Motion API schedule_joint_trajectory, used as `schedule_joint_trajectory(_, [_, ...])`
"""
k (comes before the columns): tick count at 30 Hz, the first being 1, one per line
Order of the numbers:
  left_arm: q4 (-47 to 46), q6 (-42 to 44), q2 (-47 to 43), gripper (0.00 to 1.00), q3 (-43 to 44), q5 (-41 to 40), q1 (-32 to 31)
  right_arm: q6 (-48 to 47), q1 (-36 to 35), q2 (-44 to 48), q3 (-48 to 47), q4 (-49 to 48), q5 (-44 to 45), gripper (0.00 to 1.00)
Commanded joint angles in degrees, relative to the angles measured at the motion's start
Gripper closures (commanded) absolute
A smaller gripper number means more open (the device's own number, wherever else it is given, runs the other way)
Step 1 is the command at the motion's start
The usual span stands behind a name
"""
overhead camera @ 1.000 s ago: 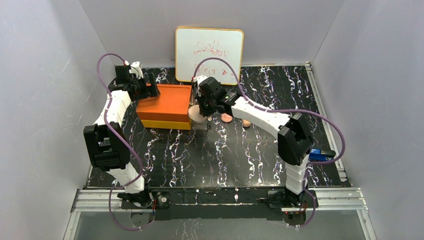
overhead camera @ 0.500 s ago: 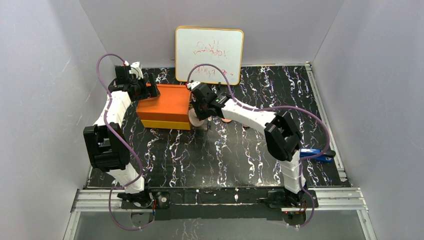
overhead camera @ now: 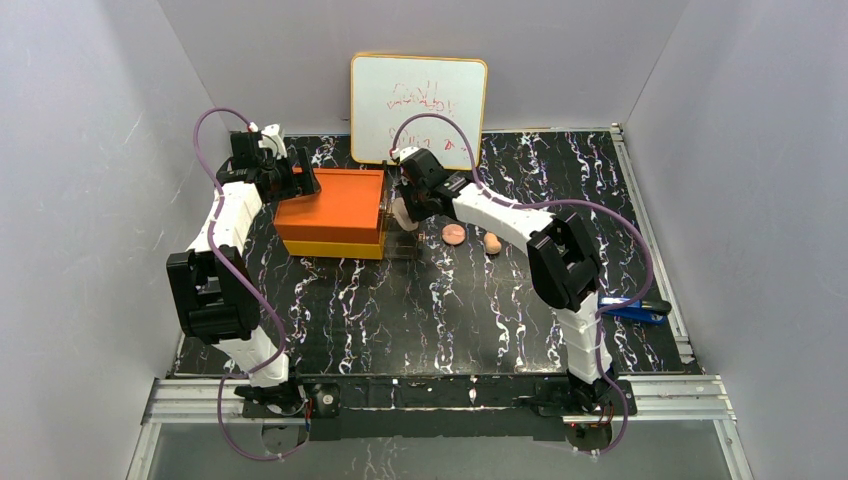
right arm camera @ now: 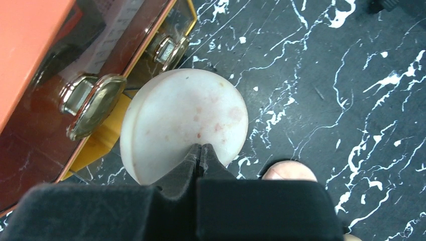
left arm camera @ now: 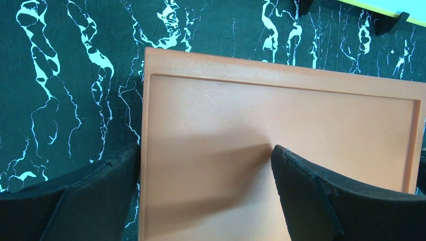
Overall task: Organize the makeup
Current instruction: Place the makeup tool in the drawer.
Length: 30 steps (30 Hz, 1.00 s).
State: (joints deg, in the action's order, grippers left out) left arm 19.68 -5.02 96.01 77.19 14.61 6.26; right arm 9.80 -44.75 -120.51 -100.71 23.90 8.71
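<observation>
Right gripper pinched shut on the rim of the white puff; since half a second ago it has moved down and across to hang just beside the drawer fronts of the box, uncovering the peach disc and sponge on the table. Left gripper wide, straddling the box edge, probably bracing it; puff looks ready to stow, two items still out.
</observation>
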Motion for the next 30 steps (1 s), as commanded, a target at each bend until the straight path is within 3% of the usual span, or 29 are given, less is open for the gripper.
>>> schedule_joint_trajectory(1, [10.82,1.76,1.2,0.04,-3.1,-0.81,-0.55,-1.72,1.06,-0.16,-0.87,-1.73,0.59,0.99])
schedule_joint_trajectory(9, [10.66,1.94,1.76,0.04,-3.15,-1.12,-0.55,-0.54,0.71,-1.35,0.35,-2.16,-3.62,0.99])
schedule_joint_trajectory(30, [10.47,2.2,2.52,0.04,-3.13,-1.27,-0.55,-1.79,-4.96,1.32,0.6,1.48,-4.84,0.99])
